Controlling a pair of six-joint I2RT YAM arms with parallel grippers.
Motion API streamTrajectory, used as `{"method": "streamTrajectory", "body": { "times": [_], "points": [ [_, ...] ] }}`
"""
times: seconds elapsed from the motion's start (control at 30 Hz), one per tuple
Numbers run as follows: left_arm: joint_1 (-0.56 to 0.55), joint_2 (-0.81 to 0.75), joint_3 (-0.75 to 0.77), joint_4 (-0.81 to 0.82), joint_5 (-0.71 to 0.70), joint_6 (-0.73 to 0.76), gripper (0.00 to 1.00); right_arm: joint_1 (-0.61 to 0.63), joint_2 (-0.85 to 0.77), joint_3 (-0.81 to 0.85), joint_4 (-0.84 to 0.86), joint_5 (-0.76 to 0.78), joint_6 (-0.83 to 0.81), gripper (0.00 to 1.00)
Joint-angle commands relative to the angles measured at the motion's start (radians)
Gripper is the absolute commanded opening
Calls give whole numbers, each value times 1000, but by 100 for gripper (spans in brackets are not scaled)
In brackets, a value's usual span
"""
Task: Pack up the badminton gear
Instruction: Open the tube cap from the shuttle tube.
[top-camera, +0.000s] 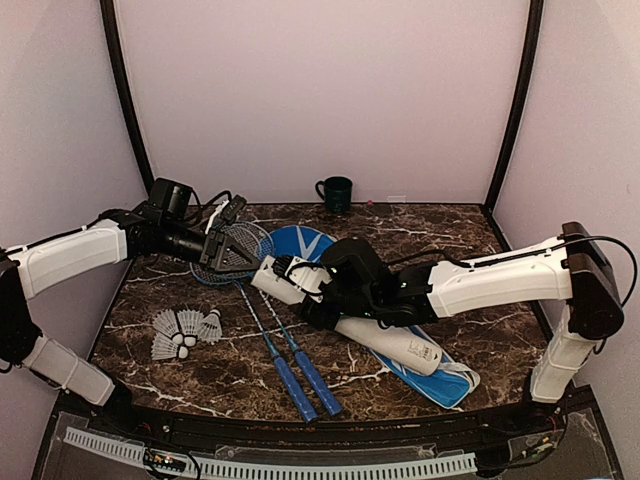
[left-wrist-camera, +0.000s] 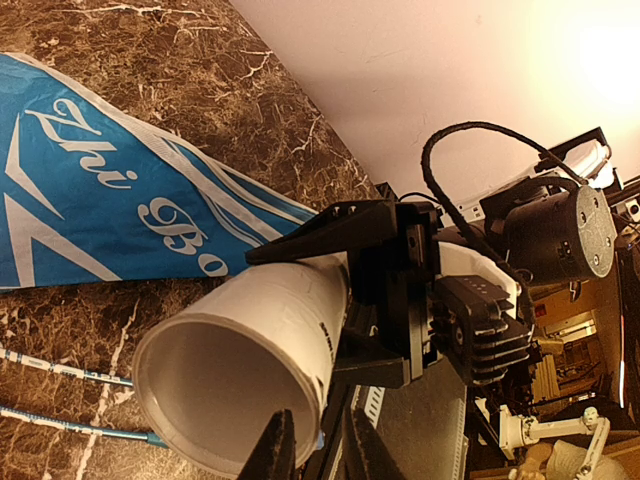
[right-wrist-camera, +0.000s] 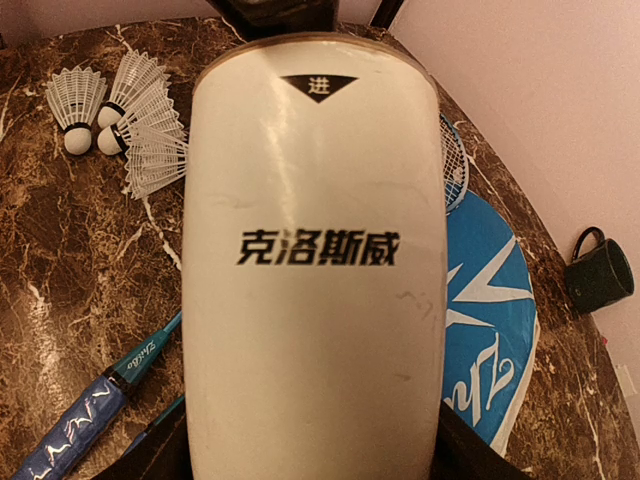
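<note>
The long white tube (top-camera: 385, 338) lies slantwise over the blue cover (top-camera: 300, 240). My right gripper (top-camera: 335, 300) is shut round its middle; in the right wrist view the tube (right-wrist-camera: 315, 260) fills the space between the fingers (right-wrist-camera: 150, 462). Its open end (left-wrist-camera: 225, 385) faces my left gripper (left-wrist-camera: 318, 455), whose narrow jaws straddle the rim, one finger (left-wrist-camera: 272, 448) inside and one outside. Two blue-handled rackets (top-camera: 300, 385) lie side by side, heads under the left gripper (top-camera: 248, 262). Several white shuttlecocks (top-camera: 185, 330) lie in a cluster to their left.
A dark green mug (top-camera: 335, 192) stands at the back wall. The cover's near end (top-camera: 450, 385) reaches toward the front right edge. Walls close in both sides of the marble table (top-camera: 440, 240).
</note>
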Motion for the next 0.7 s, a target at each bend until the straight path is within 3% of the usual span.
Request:
{"method": "streamTrajectory", "body": {
  "times": [0.0, 0.67],
  "points": [
    [-5, 8, 1, -4, 26, 11, 18, 6, 4, 4, 23, 15, -1, 67],
    [-9, 1, -4, 0, 36, 10, 10, 11, 13, 11, 21, 23, -7, 67]
  ]
}}
